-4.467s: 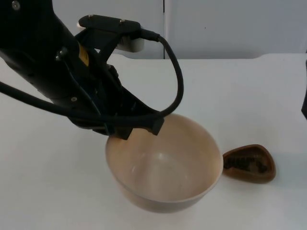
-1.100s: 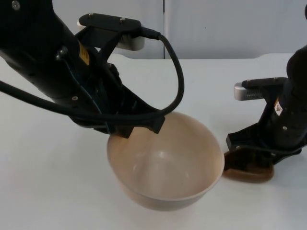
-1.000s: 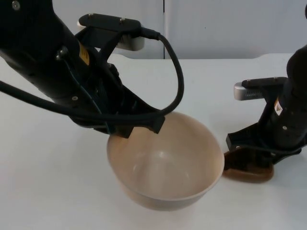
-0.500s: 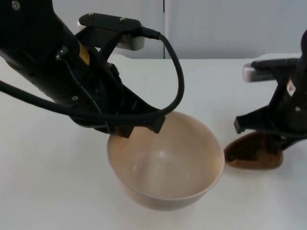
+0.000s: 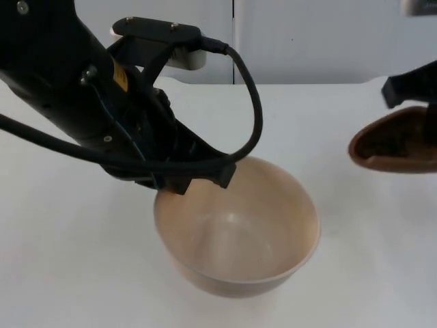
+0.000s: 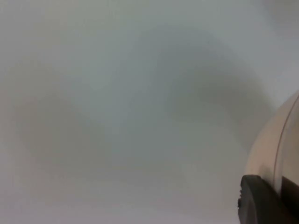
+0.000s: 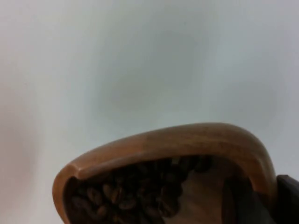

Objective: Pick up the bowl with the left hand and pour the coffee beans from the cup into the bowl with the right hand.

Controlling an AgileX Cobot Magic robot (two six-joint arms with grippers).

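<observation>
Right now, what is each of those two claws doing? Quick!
Left gripper: fingers shut on the rim of the empty bowl.
Right gripper: fingers shut on the wooden cup of coffee beans, off the table.

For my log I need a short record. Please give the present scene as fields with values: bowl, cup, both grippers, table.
bowl: beige bowl, empty, tilted, held at its rim
left gripper: left gripper shut on the bowl's rim
cup: brown wooden cup lifted off the table, to the right of the bowl
coffee beans: coffee beans inside the cup
right gripper: right gripper holds the cup
table: white table
</observation>
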